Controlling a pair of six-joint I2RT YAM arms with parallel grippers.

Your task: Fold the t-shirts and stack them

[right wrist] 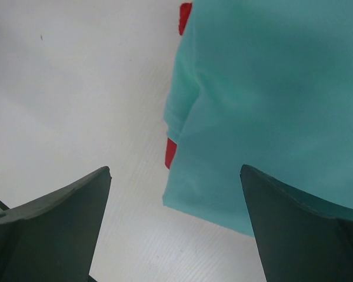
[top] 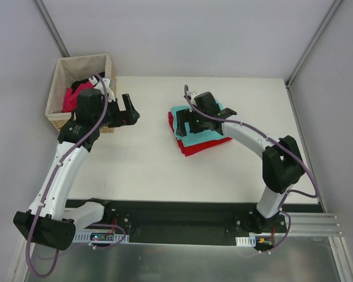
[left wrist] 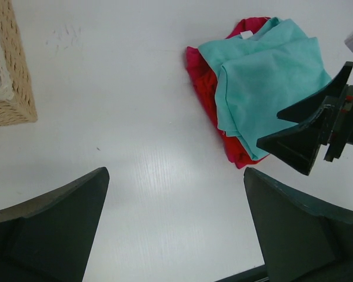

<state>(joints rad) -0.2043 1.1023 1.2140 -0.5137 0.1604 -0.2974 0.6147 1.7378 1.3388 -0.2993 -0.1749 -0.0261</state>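
Note:
A folded teal t-shirt (top: 191, 138) (left wrist: 265, 76) (right wrist: 270, 100) lies on top of a folded red t-shirt (top: 207, 145) (left wrist: 201, 73) (right wrist: 171, 151) at the middle right of the table. My right gripper (top: 182, 124) (right wrist: 175, 170) hovers open over the near left corner of the teal one, holding nothing; its dark fingers (left wrist: 303, 138) also show in the left wrist view. My left gripper (top: 129, 113) (left wrist: 175, 173) is open above bare table between basket and stack. A magenta-pink t-shirt (top: 70, 97) and a black one (top: 82, 86) lie bunched in the basket.
The wicker basket (top: 59, 70) (left wrist: 15, 88) with beige lining stands at the table's back left corner, right behind my left arm. The white table (top: 153, 164) ends near the arm bases. Grey walls close in at the back and sides.

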